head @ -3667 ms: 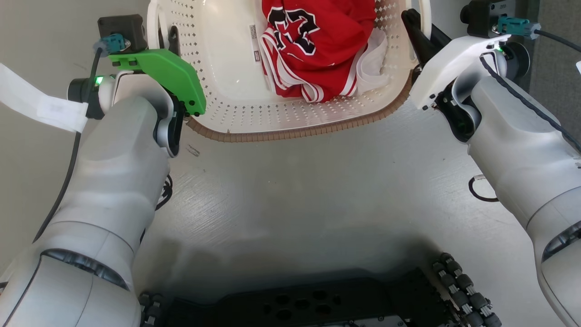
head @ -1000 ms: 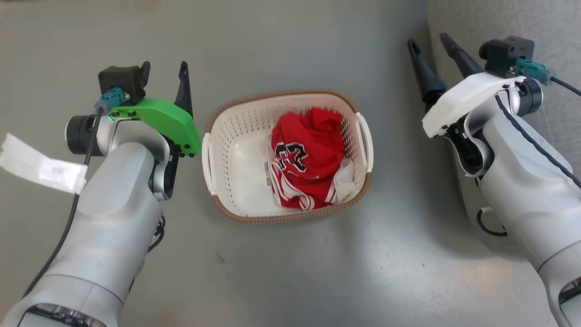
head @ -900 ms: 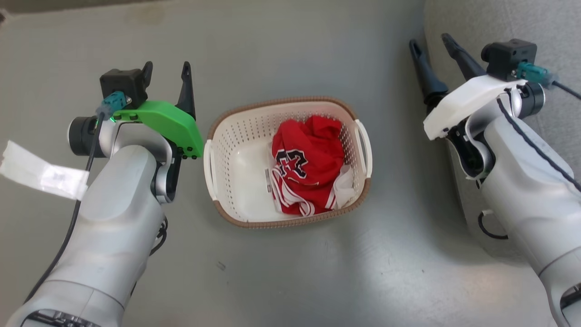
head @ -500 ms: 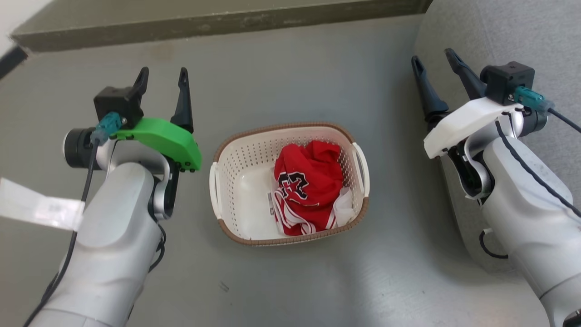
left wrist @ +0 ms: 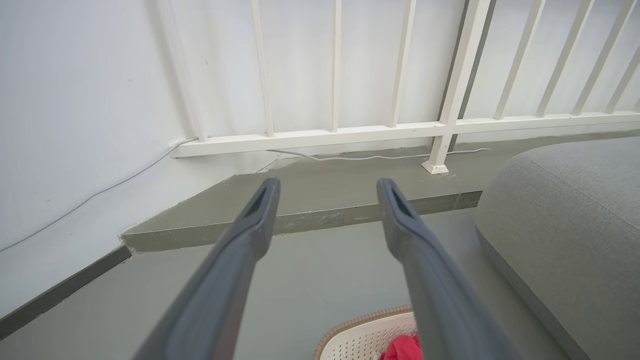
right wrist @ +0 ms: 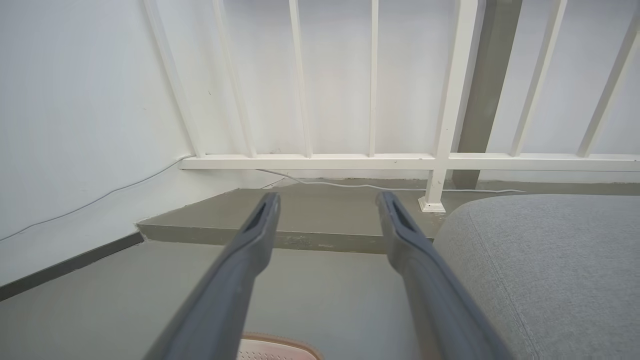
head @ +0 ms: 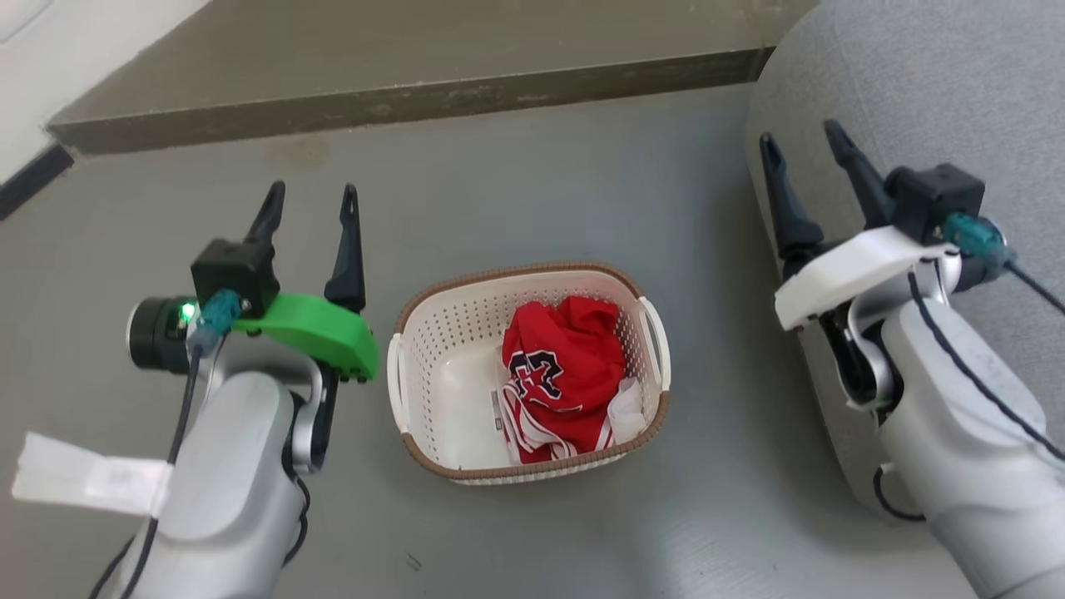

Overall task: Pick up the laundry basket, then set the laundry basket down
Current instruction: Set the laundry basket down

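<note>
Laundry basket (head: 466,333) sits upright on grey floor (head: 532,166) between the arms, red jersey (head: 562,366) bunched in its right half. Left gripper (head: 312,195) and right gripper (head: 799,141) hover either side, well apart from the loop handles (head: 393,383), fingers (head: 348,241) fully spread, gripping nothing. Likely set-down done: open fingers and clearance suit a release. Right arm overlaps grey cushion (head: 915,83).

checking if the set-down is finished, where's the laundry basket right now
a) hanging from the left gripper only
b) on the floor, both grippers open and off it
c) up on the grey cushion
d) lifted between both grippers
b: in the head view the laundry basket rests on the grey floor, with the left gripper and the right gripper open on either side, neither touching it.
</note>
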### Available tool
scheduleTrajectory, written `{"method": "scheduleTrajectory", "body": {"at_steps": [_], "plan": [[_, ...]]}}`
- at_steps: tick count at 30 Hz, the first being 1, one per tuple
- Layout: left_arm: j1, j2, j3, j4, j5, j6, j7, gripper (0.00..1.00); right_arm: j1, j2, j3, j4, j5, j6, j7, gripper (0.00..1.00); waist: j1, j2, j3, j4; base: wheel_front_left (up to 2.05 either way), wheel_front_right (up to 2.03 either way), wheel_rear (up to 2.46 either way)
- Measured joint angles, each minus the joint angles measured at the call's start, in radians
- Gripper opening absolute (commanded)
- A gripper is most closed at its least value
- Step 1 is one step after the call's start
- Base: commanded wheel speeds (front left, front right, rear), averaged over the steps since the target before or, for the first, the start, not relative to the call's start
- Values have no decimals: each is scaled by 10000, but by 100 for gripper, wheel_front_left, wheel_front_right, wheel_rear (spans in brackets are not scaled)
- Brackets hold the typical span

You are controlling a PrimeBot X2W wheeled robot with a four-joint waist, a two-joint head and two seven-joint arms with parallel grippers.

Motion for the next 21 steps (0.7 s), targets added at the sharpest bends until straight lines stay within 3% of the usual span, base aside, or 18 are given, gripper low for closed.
{"method": "scheduleTrajectory", "body": {"at_steps": [21], "plan": [[2967, -167, 1221, -1430, 1110, 2, 0, 100, 2519, 247, -673, -1179, -608, -186, 2, 100, 0, 0, -1049, -71, 0, 0, 0]]}}
